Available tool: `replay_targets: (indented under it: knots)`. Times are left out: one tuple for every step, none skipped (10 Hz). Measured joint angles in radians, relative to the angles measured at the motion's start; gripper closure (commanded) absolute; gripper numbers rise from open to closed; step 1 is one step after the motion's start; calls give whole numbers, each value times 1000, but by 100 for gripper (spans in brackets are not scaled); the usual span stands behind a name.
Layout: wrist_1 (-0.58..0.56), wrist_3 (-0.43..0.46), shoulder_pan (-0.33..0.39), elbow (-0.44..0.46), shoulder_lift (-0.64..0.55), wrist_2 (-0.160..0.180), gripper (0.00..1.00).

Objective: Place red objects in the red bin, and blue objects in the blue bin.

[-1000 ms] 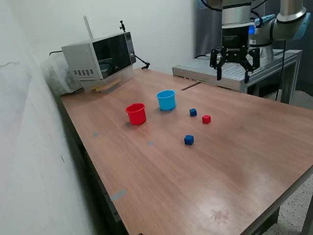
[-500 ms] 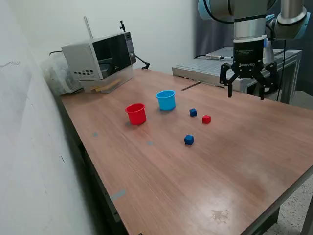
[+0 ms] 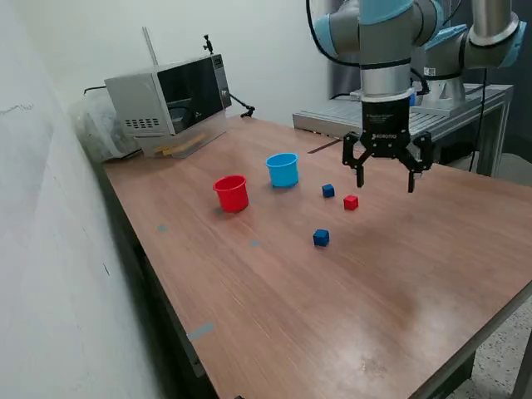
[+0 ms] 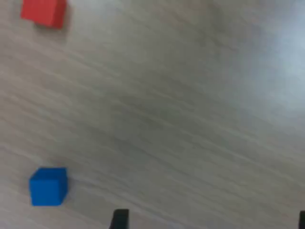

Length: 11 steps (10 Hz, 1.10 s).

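Open, empty jaws hang over the desk beside the cubes.

The two fingers are spread wide with nothing between them, pointing down and clear of the wood. Just beside the jaws, toward the exterior view's left and a little lower, sits a red cube; a dark blue cube lies just past it, near the light blue cup. The red cup stands farther off on that same side, well apart from the jaws. A second blue cube rests nearer the front edge, apart from the others. In the wrist view a red cube and a blue cube show on bare wood grain, with dark fingertips at the frame edge. A microwave sits at the far corner.
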Motion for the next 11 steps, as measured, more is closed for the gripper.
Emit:
replay_targets:
  knots:
    - [0, -28, -15, -19, 19, 2, 0]
    - [0, -53, -27, -39, 39, 6, 0]
    - [1, -71, -36, -58, 60, 9, 0]
    - [1, -83, -40, -76, 81, 12, 0]
    - [1, -91, -39, -91, 102, 15, 0]
    - [0, -96, -36, -101, 120, 17, 0]
    - [0, -99, -33, -108, 133, 21, 0]
    - [0, -101, -30, -112, 142, 27, 0]
    - [-1, -103, -28, -116, 148, 33, 0]
    - [-1, -103, -30, -119, 154, 37, 0]
    - [-2, -105, -35, -124, 158, 40, 0]
